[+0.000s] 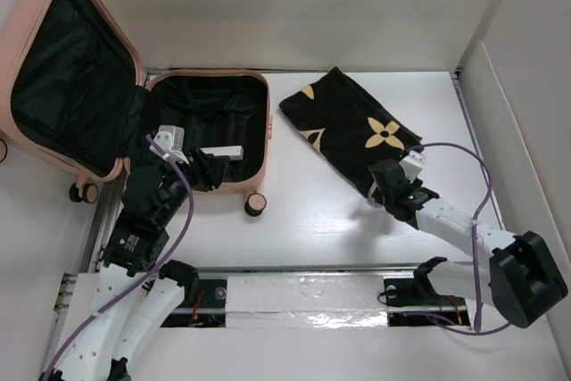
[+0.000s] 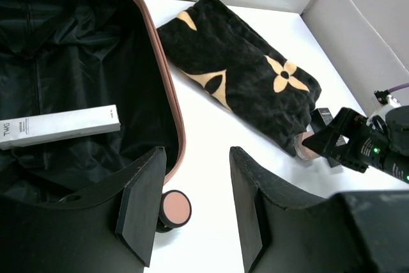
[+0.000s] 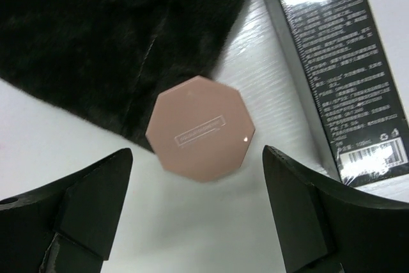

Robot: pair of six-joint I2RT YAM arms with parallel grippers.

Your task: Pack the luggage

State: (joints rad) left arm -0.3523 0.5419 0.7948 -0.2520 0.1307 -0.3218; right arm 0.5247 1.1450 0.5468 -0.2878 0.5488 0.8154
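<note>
From above, the open salmon-pink luggage (image 1: 71,78) fills the upper left, a white box (image 1: 220,153) inside it and the left gripper (image 1: 203,169) at its lower edge. The left wrist view shows those jaws partly apart, holding nothing, above a caster wheel (image 2: 176,208). In the right wrist view, the right gripper (image 3: 198,212) gapes wide and empty over a pink octagonal compact (image 3: 200,129).

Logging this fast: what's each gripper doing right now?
Left gripper: open, holding nothing.
Right gripper: open, empty, above the pink compact.
</note>
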